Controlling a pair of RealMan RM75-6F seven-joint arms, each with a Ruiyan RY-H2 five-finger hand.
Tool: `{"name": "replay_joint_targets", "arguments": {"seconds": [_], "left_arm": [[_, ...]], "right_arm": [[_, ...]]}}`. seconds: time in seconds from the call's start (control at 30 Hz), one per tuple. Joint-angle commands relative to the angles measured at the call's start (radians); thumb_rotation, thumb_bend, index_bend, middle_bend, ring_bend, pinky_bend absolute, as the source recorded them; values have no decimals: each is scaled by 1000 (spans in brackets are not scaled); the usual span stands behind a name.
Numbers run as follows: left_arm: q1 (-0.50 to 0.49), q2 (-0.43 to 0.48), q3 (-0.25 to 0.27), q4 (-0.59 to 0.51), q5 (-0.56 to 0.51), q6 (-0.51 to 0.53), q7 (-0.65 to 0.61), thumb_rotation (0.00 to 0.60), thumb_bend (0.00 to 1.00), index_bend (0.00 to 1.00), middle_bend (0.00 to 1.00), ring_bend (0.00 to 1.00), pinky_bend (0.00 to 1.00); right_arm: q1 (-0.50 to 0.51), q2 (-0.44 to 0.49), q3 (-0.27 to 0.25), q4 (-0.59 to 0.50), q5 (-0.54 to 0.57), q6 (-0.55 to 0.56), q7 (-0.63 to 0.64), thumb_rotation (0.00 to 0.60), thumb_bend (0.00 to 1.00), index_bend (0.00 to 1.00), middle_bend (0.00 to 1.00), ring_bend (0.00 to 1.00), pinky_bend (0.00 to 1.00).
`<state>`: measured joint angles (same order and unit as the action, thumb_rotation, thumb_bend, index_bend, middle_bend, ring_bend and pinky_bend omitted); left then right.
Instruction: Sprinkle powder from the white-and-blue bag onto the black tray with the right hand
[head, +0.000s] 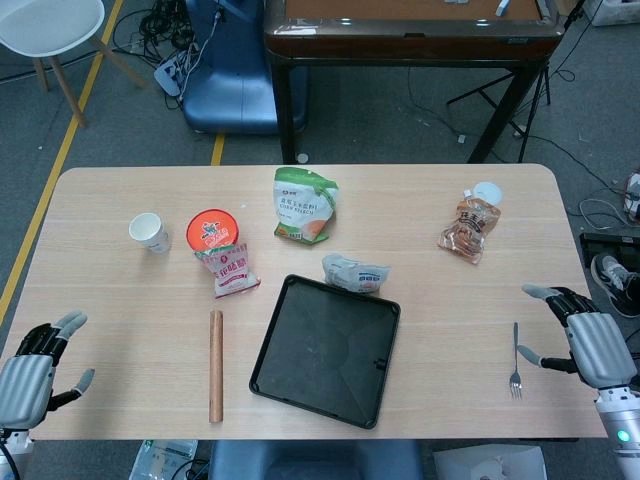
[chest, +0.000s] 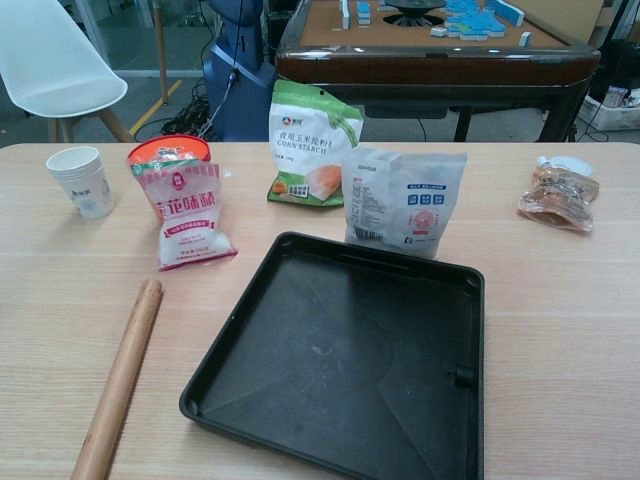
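The table (head: 440, 300) carries 1 black tray (head: 325, 350), 1 white-and-blue bag (chest: 403, 201) standing just behind the tray's far edge, 1 green-and-white corn starch bag (head: 304, 204), 1 pink-and-white bag (head: 229, 270) beside 1 orange-lidded tub (head: 212, 229), 1 paper cup (head: 149, 232), 1 rolling pin (head: 215, 364), 1 fork (head: 515, 374) and 1 orange spouted pouch (head: 471, 225). The right hand (head: 585, 340) hovers at the table's right edge near the fork, fingers spread and holding nothing. The left hand (head: 35, 372) sits at the left edge, likewise spread and empty.

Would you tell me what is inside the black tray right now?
The black tray holds nothing visible, just a bare dark floor. The white-and-blue bag stands behind its far rim; the table beneath the tray is hidden.
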<state>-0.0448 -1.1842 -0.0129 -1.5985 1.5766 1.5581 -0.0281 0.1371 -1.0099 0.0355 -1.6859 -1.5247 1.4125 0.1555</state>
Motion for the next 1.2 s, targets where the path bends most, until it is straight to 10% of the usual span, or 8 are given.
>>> {"name": "replay_joint_targets", "arguments": {"seconds": [0.03, 0.6, 1.2], "left_arm": [[-4, -4, -1, 5, -3, -6, -3, 600, 270, 162, 145, 193, 107], [2, 4, -4, 6, -11, 3, -6, 600, 270, 162, 145, 193, 108], [6, 4, -5, -5, -21, 2, 14, 600, 270, 162, 145, 193, 107]], "right_arm": [[8, -5, 5, -3, 8, -14, -9, 600, 116, 220, 280, 196, 242], [255, -146, 110, 31, 134, -337, -63, 600, 108, 213, 277, 191, 242], [443, -399, 166, 338, 238, -555, 69, 600, 73, 204, 276, 188, 242]]}}
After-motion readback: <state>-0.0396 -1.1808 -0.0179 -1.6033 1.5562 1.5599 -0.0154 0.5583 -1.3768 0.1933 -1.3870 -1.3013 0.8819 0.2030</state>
